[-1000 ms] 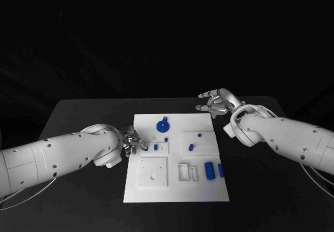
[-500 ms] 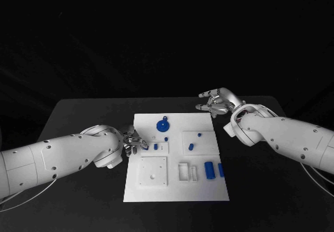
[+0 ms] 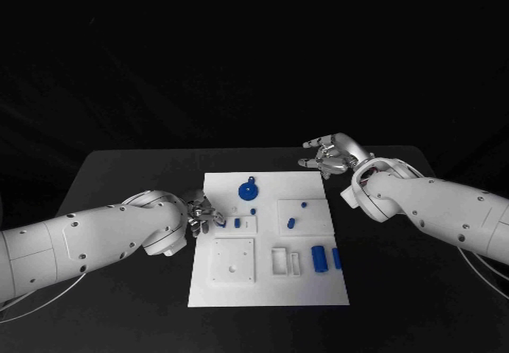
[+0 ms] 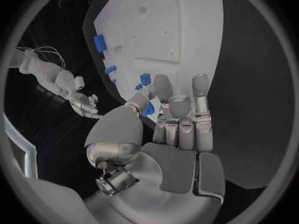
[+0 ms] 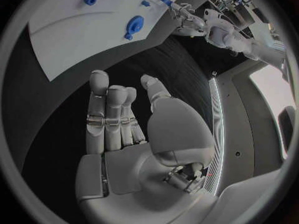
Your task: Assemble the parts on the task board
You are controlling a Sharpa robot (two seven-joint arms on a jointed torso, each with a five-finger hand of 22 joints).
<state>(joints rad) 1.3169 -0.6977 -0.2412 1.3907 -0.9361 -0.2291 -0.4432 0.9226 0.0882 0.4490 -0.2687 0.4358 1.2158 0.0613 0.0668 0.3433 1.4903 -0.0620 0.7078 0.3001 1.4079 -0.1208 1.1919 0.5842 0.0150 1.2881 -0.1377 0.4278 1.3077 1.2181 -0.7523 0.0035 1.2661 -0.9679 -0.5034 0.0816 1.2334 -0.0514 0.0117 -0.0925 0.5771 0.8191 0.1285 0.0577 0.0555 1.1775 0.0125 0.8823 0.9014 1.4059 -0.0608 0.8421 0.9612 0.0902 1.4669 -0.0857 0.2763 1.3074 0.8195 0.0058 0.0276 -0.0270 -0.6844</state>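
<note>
Left hand (image 3: 201,214) sits at the left edge of the task board (image 3: 271,283), its fingers curled down over a small blue part (image 3: 222,220) beside a white block there. In the left wrist view the thumb and one finger (image 4: 163,88) close toward each other with a blue piece between them, so it seems to pinch that part, though the contact itself is partly hidden. Compared with half a second and a full second ago, this hand has hardly shifted; the fingers look a touch more tucked in, and the part beneath them has not visibly left its place. My reading is that the hand is settling its hold rather than carrying anything yet, so the step of lifting the part out and fitting it is still to come.

The right hand (image 3: 332,156) hangs above the table just beyond the board's far right corner, fingers apart and loosely bent, holding nothing; it is where it was a second ago.

The other parts lie as before: a round blue disc (image 3: 247,192) near the far edge, two small pegs (image 3: 295,213) on the raised plate toward the right edge, and two upright blue bars (image 3: 326,257) near the right edge at the board's middle. None of these looks fitted further.
</note>
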